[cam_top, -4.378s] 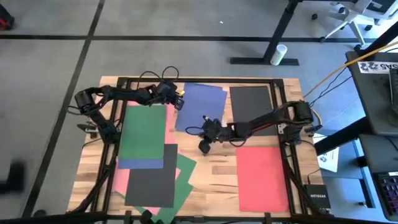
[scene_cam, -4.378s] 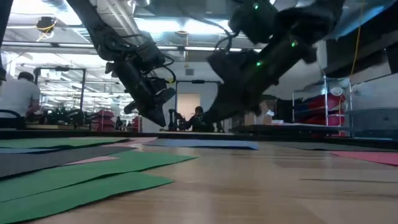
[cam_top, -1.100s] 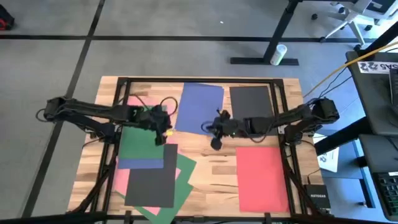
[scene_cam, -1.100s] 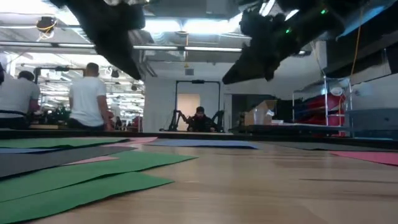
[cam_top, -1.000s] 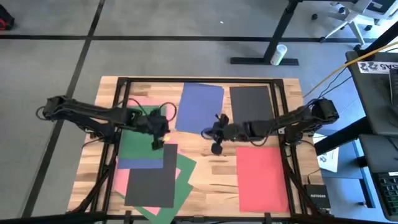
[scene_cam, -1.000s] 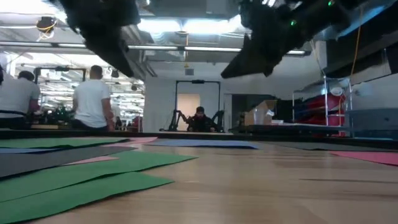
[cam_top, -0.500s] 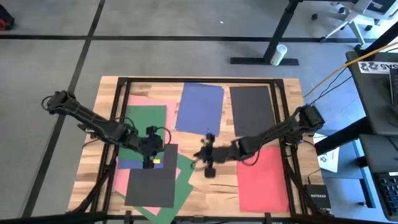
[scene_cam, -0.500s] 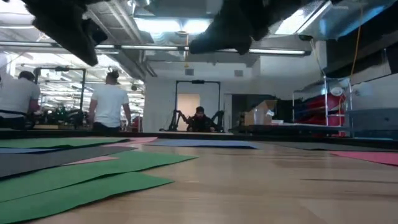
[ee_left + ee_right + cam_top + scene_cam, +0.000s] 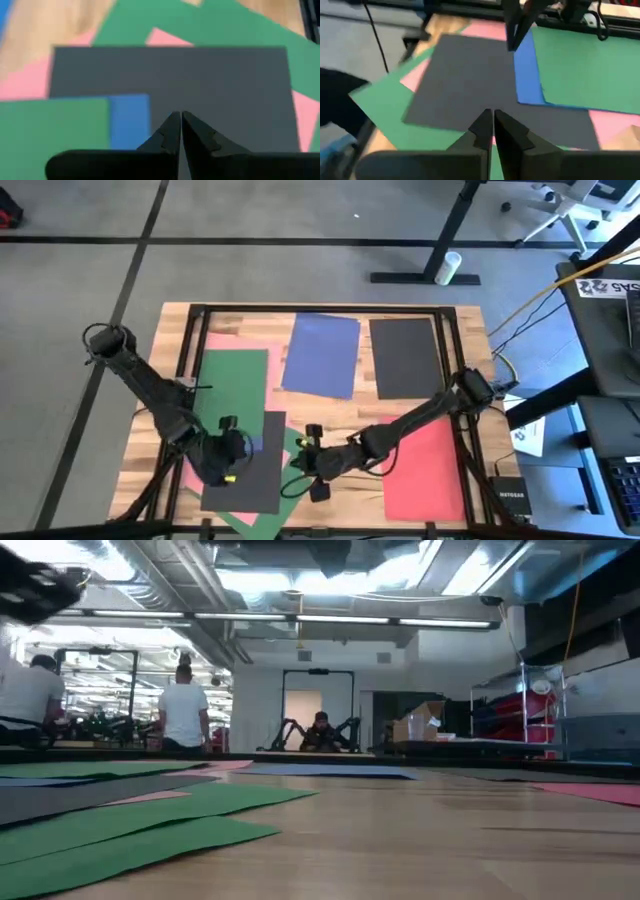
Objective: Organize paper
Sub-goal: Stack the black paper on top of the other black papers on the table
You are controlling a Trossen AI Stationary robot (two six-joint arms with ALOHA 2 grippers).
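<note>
The paper lies flat on the wooden table. A green sheet (image 9: 232, 385) over a pink one, a blue sheet (image 9: 322, 355) and a black sheet (image 9: 405, 358) lie at the far side. A red sheet (image 9: 425, 470) lies near right. At the near left, a black sheet (image 9: 245, 480) lies in a pile of green, pink and blue sheets. My left gripper (image 9: 232, 470) is shut (image 9: 180, 125) and hovers over this black sheet (image 9: 200, 85). My right gripper (image 9: 308, 468) is shut (image 9: 492, 122) beside the pile's right edge and points at it.
A black metal frame (image 9: 190, 315) runs round the table top. Bare wood (image 9: 340, 420) shows between the pile and the red sheet. People (image 9: 185, 705) stand in the room far behind the table. A small white printed sheet (image 9: 528, 435) lies off the right edge.
Both grippers have swung toward the table's near edge. The left went from over the green sheet to over the black sheet of the near-left pile. The right went from the table's middle toward the near left. The sheets have stayed where they lay.
</note>
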